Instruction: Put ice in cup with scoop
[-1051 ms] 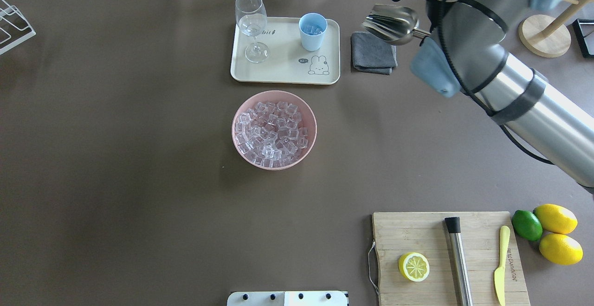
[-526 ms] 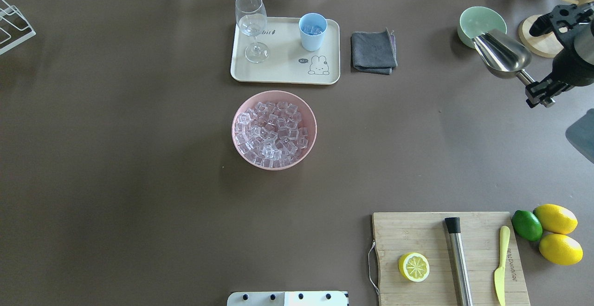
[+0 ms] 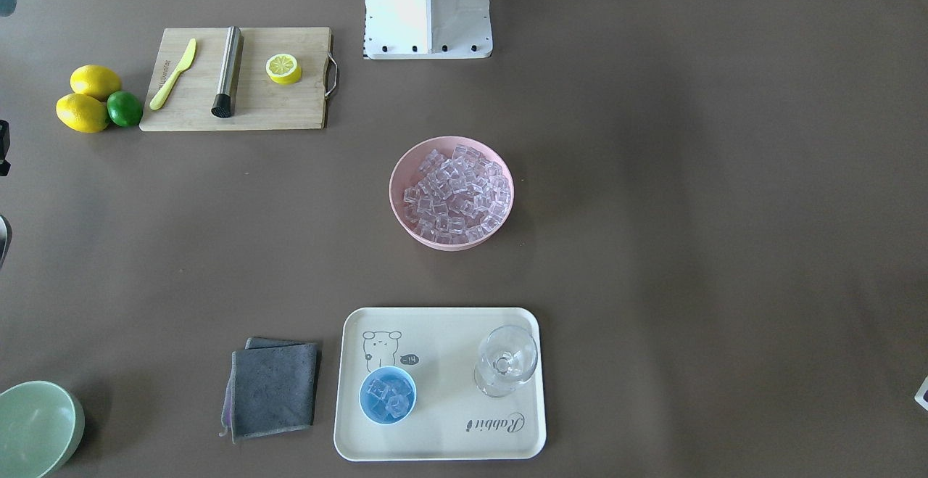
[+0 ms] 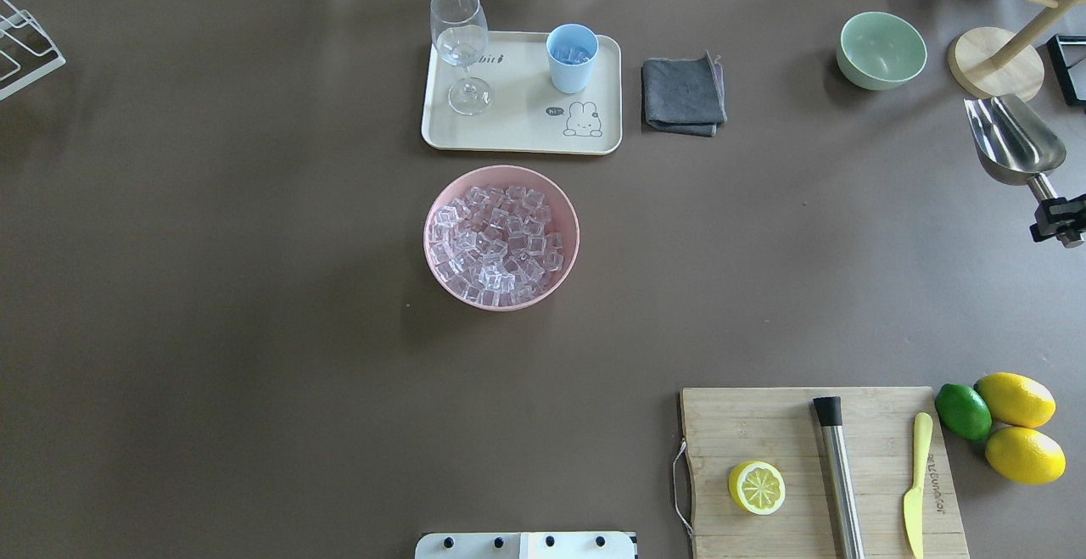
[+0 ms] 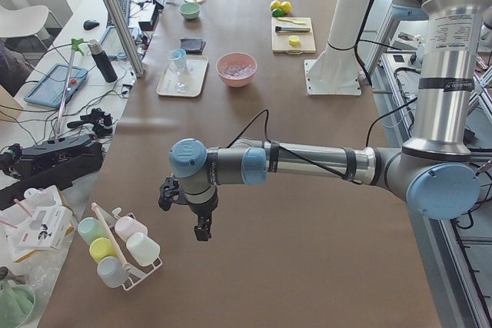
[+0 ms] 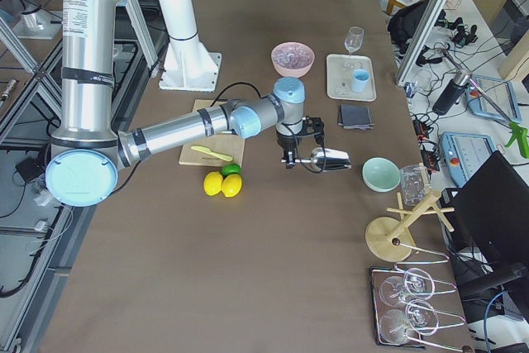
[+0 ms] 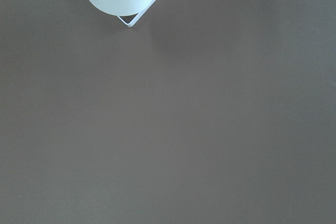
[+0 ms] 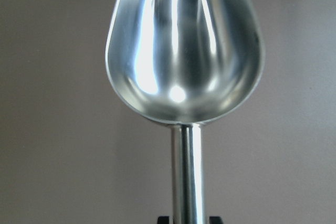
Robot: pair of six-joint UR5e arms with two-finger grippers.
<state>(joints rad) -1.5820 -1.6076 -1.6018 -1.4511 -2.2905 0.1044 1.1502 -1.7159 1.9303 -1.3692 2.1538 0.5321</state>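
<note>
The pink bowl [image 4: 428, 245] holds most of the ice [image 4: 496, 241], and a few cubes sit in the cup [image 4: 571, 57]. The scoop [image 4: 1014, 148] (its trough bare) has swung from beside the cup out to the table's right edge, its handle clamped in the right gripper [image 8: 186, 220]. The pour looks done.

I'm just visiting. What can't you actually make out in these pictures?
Left gripper: seen only in the exterior left view, small; open or shut cannot be told.
Right gripper: cut by the overhead view's right edge; its wrist view shows only dark tips beside the scoop handle.
Ice in the cup: cubes too small and glassy to count.
</note>
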